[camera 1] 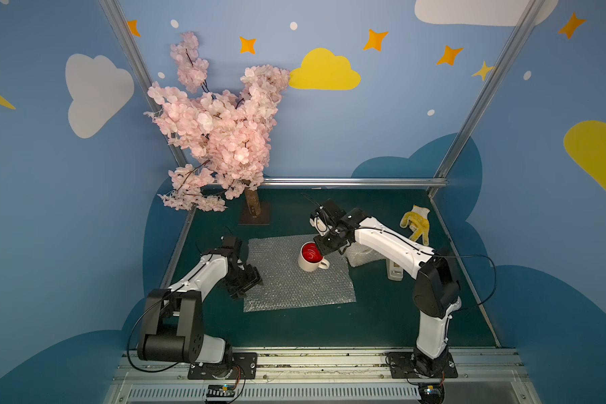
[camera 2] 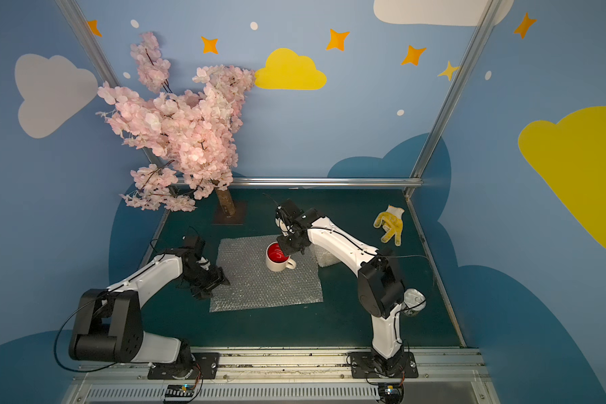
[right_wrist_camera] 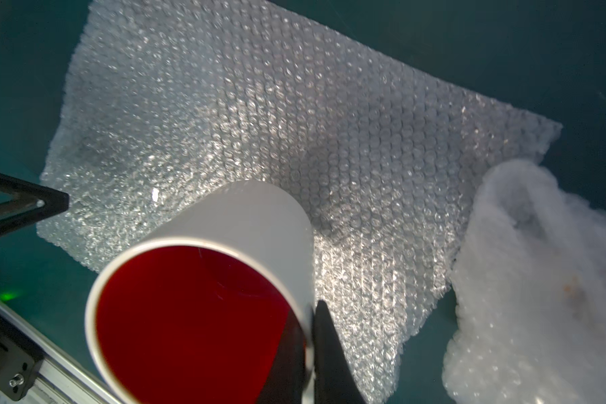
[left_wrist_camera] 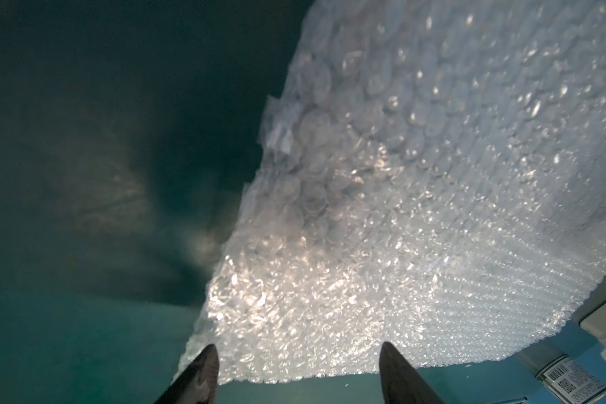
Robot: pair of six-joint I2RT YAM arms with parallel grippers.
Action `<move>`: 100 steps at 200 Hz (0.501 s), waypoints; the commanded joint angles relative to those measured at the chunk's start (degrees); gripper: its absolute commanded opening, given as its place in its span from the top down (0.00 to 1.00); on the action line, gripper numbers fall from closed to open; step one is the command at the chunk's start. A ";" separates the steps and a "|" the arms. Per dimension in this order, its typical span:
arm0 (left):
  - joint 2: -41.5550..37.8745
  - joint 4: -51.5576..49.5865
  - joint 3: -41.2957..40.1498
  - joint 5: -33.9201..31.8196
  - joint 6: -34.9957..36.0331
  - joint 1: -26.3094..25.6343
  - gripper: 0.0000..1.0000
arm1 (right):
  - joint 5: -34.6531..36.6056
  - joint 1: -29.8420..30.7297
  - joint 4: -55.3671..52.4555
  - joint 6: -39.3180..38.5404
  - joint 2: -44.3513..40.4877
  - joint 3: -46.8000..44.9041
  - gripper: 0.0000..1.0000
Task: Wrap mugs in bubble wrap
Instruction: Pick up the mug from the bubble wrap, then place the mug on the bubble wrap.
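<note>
Top view, left gripper (camera 1: 249,280): jaws apart, empty, at the flat bubble wrap sheet (camera 1: 294,276)'s left edge, frame centre-left.
Centre, red-lined mug (camera 1: 310,257): upright just above the sheet.
Right gripper (camera 1: 324,246): pinched on the mug's rim.
Advice: lay the mug centrally, then fold the left edge over.
Right, wrapped bundle (camera 1: 359,257): apparently finished.

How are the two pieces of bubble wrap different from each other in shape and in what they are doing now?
The flat sheet lies spread out, roughly square, on the table; the crumpled bundle beside it is bunched into a lump. The flat sheet is open, with the red-inside mug just above it, gripped at the rim by the right gripper; what the bundle holds cannot be seen. The flat sheet covers far more table. Both are clear, whitish bubbled film.
</note>
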 commanded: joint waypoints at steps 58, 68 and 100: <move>-3.56 -2.21 -4.30 0.46 -5.24 -1.93 0.28 | 5.07 5.97 -1.59 -0.24 9.49 9.86 1.00; -4.73 -2.44 -5.26 -0.53 -6.34 -2.35 0.27 | 6.32 6.58 -1.15 -0.17 10.06 10.09 1.00; -6.74 -3.86 -6.74 -1.46 -8.77 -2.64 0.26 | 8.86 7.69 -1.22 0.22 11.45 10.62 1.00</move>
